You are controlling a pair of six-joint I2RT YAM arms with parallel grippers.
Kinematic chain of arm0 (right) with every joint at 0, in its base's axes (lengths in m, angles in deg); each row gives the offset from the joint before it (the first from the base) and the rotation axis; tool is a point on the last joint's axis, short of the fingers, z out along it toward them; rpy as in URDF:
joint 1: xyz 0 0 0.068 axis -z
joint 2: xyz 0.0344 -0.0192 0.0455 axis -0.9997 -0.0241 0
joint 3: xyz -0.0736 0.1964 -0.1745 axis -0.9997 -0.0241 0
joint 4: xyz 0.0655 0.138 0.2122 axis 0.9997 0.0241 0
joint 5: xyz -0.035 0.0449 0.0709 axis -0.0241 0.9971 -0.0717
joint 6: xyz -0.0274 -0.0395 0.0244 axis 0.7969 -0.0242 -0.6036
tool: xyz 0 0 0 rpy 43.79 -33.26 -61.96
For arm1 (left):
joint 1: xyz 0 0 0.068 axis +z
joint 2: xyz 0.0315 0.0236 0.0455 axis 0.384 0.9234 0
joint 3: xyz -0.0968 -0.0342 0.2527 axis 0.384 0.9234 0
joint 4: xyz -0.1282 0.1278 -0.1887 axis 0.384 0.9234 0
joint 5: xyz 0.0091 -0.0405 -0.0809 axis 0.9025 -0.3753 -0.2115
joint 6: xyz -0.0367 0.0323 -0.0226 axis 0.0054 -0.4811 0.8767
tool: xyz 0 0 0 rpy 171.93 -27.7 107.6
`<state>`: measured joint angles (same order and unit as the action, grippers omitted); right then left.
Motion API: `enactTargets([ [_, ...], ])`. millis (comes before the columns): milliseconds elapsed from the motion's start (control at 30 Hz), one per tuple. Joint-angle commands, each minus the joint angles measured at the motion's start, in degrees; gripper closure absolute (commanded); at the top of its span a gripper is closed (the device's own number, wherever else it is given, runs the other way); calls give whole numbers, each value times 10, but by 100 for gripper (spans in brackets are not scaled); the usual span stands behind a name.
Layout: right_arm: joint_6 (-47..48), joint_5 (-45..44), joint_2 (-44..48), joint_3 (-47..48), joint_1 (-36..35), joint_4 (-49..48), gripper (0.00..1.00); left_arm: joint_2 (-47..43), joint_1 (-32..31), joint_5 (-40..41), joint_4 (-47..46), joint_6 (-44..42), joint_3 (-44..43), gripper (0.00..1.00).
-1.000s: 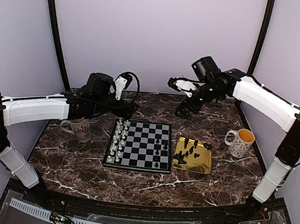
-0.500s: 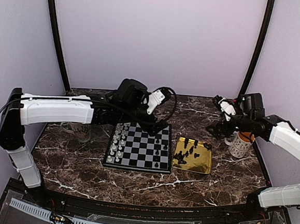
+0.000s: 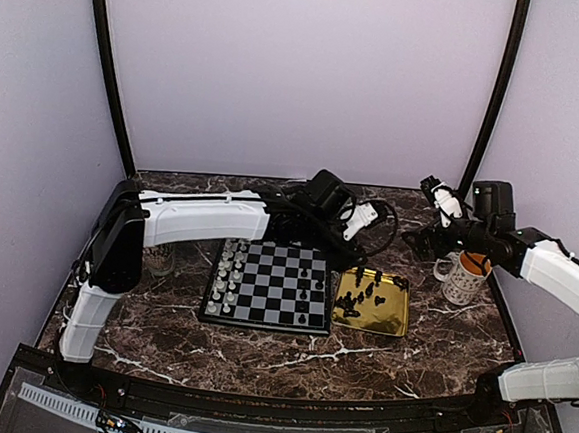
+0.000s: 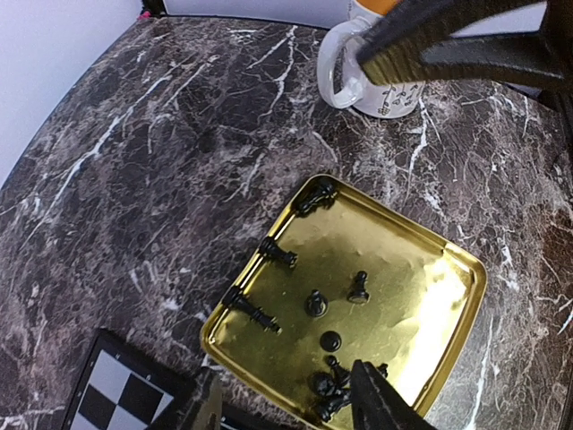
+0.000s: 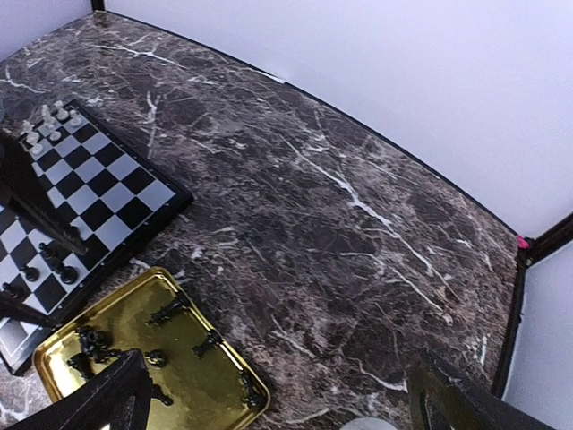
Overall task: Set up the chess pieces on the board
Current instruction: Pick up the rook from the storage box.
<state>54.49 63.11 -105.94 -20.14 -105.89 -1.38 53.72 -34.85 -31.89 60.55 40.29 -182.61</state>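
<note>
Hovering over the tray (image 4: 448,269) at its edge nearest the board (image 4: 116,399), the left gripper (image 4: 291,401) has its fingers parted and holds nothing. A small clump of black pieces (image 4: 329,387) lies on the tray in the gap between the fingertips, well below them; neither tip touches any piece. More black pieces are scattered across the tray, some upright, some on their sides, all apart from the fingers. The right gripper (image 5: 282,403) is spread wide and empty, raised above the table (image 5: 340,206) near the mug (image 3: 462,275), well apart from every piece.

The left wrist view shows the tray's pieces one by one, with only a corner of the board. The top view alone shows the whole board: white pieces (image 3: 227,272) fill its two left columns, and a few black ones stand on its right columns. The right wrist view shows the left gripper's dark fingers in front of the board.

The left arm reaches across the board's far edge, and a second mug (image 3: 158,258) sits partly hidden behind it.
</note>
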Motion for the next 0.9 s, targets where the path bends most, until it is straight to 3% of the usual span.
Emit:
enactTargets([
  [0,-1,-147,16,-19,6,-71,0,46,-16,-23,98,-14,-79,51],
  [67,0,-222,1,-16,6,-77,0,71,-20,-19,122,-19,-113,54],
  [233,17,-279,-12,-12,6,-83,0,121,-22,-23,165,-25,-163,63],
  [333,24,-276,-6,-19,6,-88,0,139,-22,-17,177,-26,-175,67],
  [667,29,-246,-22,-31,7,-90,0,156,-22,1,201,-24,-173,65],
  [867,33,-237,-33,-30,6,-81,0,163,-22,6,199,-26,-173,70],
])
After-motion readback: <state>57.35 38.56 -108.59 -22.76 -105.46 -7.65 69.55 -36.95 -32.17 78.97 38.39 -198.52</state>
